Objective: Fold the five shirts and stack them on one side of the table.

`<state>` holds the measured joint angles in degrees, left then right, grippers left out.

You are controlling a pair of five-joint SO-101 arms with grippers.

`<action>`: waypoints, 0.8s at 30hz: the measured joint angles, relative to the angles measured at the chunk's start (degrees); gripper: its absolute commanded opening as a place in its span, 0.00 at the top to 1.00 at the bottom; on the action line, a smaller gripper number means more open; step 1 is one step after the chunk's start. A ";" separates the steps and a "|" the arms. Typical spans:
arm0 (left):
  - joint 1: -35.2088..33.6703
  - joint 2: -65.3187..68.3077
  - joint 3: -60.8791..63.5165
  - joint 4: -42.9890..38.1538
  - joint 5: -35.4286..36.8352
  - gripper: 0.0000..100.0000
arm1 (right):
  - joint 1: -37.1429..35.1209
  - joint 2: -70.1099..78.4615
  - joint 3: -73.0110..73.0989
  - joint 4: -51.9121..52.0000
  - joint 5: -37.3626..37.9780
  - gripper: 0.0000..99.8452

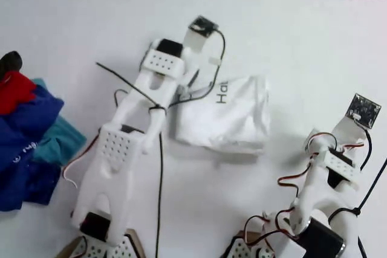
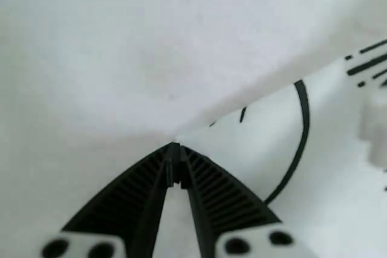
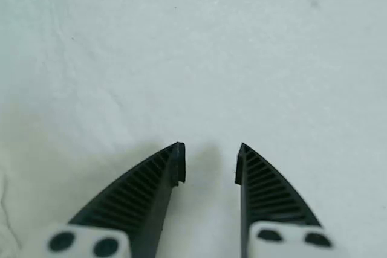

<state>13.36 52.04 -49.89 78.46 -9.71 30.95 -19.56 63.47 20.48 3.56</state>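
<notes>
A white shirt (image 1: 225,115) with black print lies folded into a rough square at the middle of the table. My left gripper (image 2: 173,162) is at the shirt's left edge, its jaws shut on the white shirt (image 2: 302,173) where the fabric meets the table. In the high view the left arm (image 1: 136,125) stretches from the near edge to that edge of the shirt. My right gripper (image 3: 210,164) is open over bare tabletop, with nothing between its fingers. The right arm (image 1: 329,170) stands at the near right, apart from the shirt.
A heap of unfolded shirts (image 1: 27,140), blue, teal and red, lies at the table's left edge. Black and red cables (image 1: 161,167) run along the left arm. The white tabletop (image 1: 302,40) stretches far and right of the shirt.
</notes>
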 measured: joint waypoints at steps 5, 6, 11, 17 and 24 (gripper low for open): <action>0.26 -3.87 0.00 3.25 0.00 0.97 | 0.00 0.00 0.00 0.00 0.00 0.86; 0.70 -3.87 0.00 4.13 0.00 0.97 | 0.00 0.00 0.00 0.00 0.00 0.86; 5.36 -3.78 0.62 7.03 1.93 0.97 | 0.00 0.00 0.00 0.00 0.00 0.86; 9.49 -3.78 0.79 5.36 4.84 0.97 | 0.00 0.00 0.00 0.00 0.00 0.86; 5.89 3.25 0.79 0.35 4.92 0.97 | 0.00 0.00 0.00 0.00 0.00 0.86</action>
<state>19.25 55.30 -49.10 78.81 -4.79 30.95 -19.56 63.47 20.48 3.56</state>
